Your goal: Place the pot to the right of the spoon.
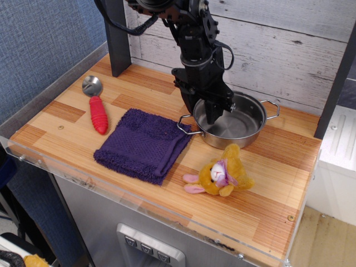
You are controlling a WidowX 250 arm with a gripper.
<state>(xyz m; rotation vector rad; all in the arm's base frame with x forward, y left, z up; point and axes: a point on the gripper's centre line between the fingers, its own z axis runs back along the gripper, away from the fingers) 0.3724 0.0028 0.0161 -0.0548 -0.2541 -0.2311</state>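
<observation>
Nearest the front edge of the wooden table, right of centre, a yellow plush toy with pink ears lies on its side. Left of it and a touch farther back, a purple towel sits folded flat, its right edge close to the pot. Over on the left, the spoon lies with its ribbed red handle pointing toward the near side and its silver bowl at the far end, well apart from everything but the towel.

Farther back and right of centre sits the pot, shiny steel, upright on the table, one wire loop handle reaching left toward the towel, the other sticking out to the right. It stands well right of the spoon, with the towel between them.

And there's the gripper, black, down at the pot's left rim, one finger dipping inside the pot, the other outside the wall. Jaws straddle the rim; whether they are pinching it, I cannot tell. Behind everything runs a whitewashed plank wall.
</observation>
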